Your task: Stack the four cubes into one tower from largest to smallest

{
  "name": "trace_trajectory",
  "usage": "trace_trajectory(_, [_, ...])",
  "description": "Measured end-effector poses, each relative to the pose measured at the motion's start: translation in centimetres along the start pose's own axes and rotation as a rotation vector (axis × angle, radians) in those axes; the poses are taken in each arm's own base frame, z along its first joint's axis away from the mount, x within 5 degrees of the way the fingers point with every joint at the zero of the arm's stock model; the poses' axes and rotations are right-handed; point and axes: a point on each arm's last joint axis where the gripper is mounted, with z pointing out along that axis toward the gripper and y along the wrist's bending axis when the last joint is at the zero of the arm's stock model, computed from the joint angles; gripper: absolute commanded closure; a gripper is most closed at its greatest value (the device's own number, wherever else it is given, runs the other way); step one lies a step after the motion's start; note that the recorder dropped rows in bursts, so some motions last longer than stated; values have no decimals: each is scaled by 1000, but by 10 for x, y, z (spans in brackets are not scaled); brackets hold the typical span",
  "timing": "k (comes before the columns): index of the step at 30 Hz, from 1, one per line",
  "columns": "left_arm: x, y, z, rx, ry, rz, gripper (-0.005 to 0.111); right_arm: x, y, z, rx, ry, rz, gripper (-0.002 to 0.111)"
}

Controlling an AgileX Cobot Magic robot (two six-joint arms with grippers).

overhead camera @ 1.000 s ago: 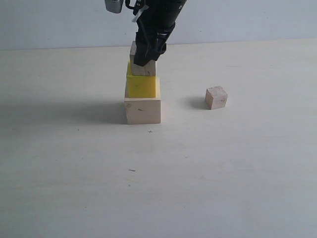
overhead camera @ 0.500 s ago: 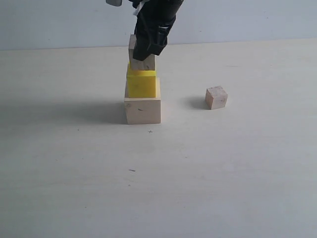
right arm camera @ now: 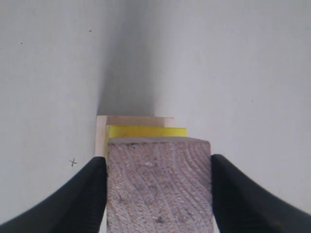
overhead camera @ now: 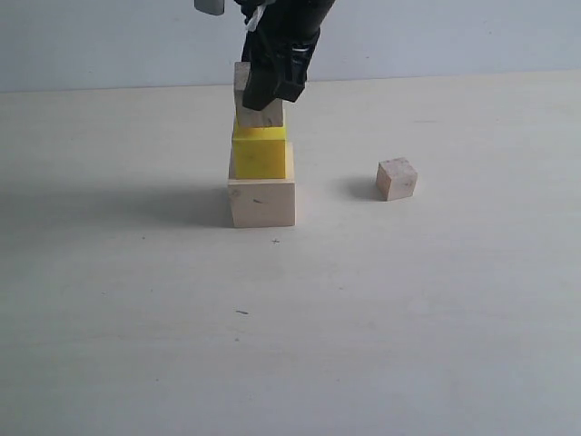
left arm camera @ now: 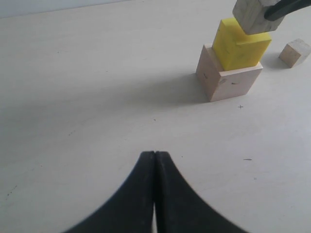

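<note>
Right wrist view: the right tool [right arm camera: 159, 194] clamps the medium grainy cube [right arm camera: 159, 165] directly over the yellow cube [right arm camera: 146, 131] and the largest cube [right arm camera: 101, 136].

Exterior view: the smallest cube [overhead camera: 397, 178] stands on the surface [overhead camera: 363, 318], well apart from the stack.

Left wrist view only: the left tool [left arm camera: 154, 194] is pressed together and empty.

— Where's the stack?
— Yellow cube [overhead camera: 260, 156] sits on the largest pale cube [overhead camera: 261, 203]; the grainy cube [overhead camera: 260, 116] is directly above it, contact unclear
— And the smallest cube [overhead camera: 397, 179]?
— Alone, well to the right
</note>
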Motion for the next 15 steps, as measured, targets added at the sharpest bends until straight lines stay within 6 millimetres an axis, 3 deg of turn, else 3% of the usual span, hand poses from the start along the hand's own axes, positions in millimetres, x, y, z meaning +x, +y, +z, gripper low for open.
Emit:
trace_trajectory(8, [0,0,0,-1,2,0,107,4,-1,15,-21,13,9,108])
trace_trajectory(15, [1,1,0,-6,16,0,107,4,-2,15,-18,10,10,108])
